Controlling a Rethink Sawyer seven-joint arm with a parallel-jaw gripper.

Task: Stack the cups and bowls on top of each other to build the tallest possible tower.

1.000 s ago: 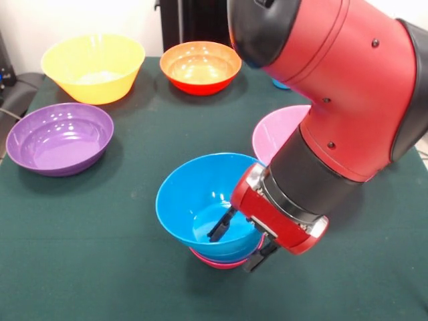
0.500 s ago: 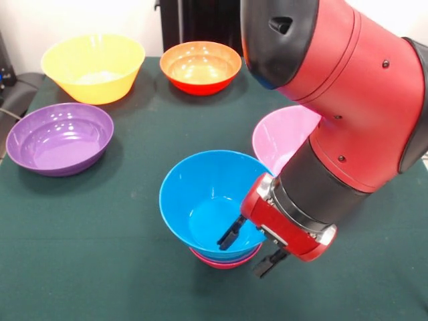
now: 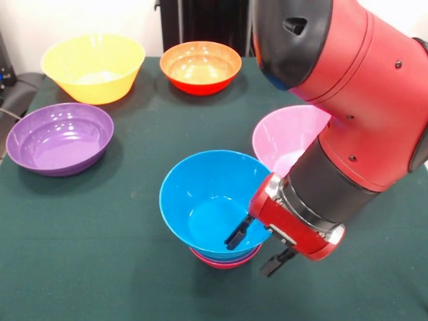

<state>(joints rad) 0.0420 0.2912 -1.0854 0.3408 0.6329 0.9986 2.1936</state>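
The tower stands at the table's middle front: a medium blue bowl (image 3: 200, 200) sits upright on a small blue bowl (image 3: 221, 257), which sits on a small magenta-red bowl (image 3: 224, 263). My gripper (image 3: 254, 252) is open at the medium blue bowl's right side. One finger (image 3: 237, 238) shows against the bowl's right wall, the other finger (image 3: 271, 266) hangs outside it, and nothing is held. The red cup is out of view. A sliver of light blue (image 3: 273, 80) at the arm's edge may be the blue cup.
A yellow bowl (image 3: 93, 67) and an orange-red bowl (image 3: 200, 67) stand at the far side. A purple bowl (image 3: 59, 137) is at the left. A pink bowl (image 3: 284, 137) sits right of the tower, partly behind my arm (image 3: 348, 100).
My gripper and arm have drifted right, away from the middle of the medium blue bowl. The bowl shifted slightly right at first and now stays still on the stack.
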